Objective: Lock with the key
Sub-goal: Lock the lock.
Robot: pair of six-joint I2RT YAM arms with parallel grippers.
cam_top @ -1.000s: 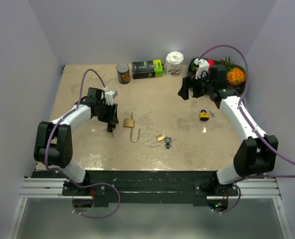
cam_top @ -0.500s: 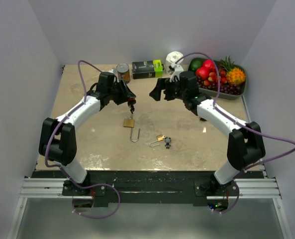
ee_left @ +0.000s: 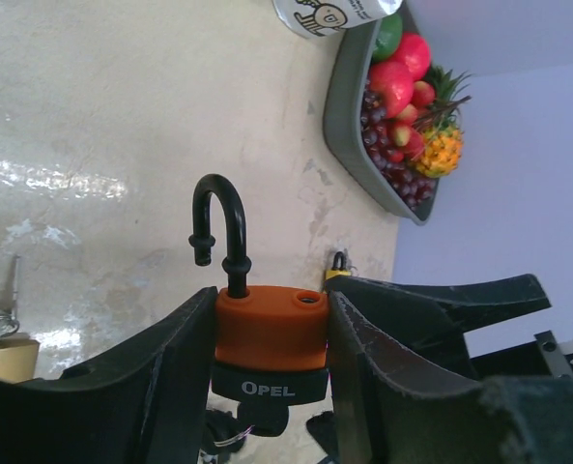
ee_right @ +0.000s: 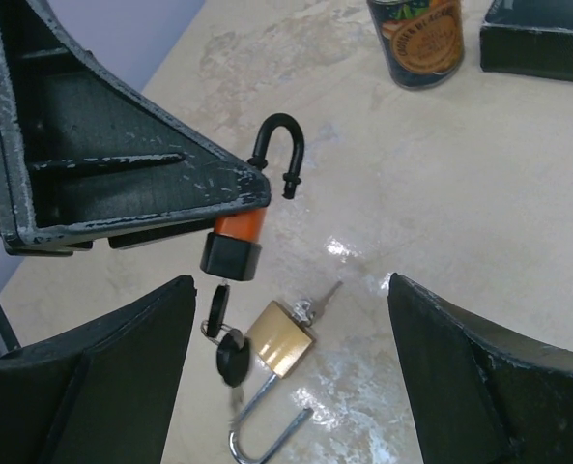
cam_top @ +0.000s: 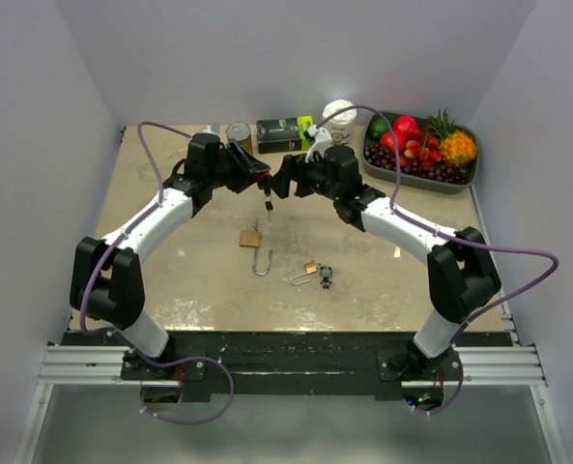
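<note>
Holding the orange-and-black padlock [ee_left: 270, 333] up off the beige table [cam_top: 170, 280], the left gripper [ee_left: 270, 327] is clamped on the lock's body from both sides. The grip sits mid-body. That leaves the black hooked shackle [ee_left: 218, 208] sprung open beyond the fingers and the black-headed key [ee_right: 217, 309] hanging free under them, probably so the other arm can reach either end. The right gripper [ee_right: 288, 285] faces it with jaws wide apart and nothing between them. The held lock is just ahead of its fingertips, not touching.

Count of padlocks is four:
- the held one;
- a brass padlock with a long open shackle [ee_right: 281, 350] on the table below both grippers;
- a small brass padlock [cam_top: 311, 267] nearer the arm bases, with a black fob beside it;
- a small yellow padlock [ee_left: 336, 269] beyond the left fingers, in the left wrist view only.

Keys on the held lock look like two, one in the keyway and a second [ee_right: 231, 361] dangling on the ring. Behind the grippers stand one tin can [ee_right: 426, 39], one black-and-green box [cam_top: 286, 133], one white tub [cam_top: 339, 109] and one grey fruit tray [ee_left: 347, 116].
</note>
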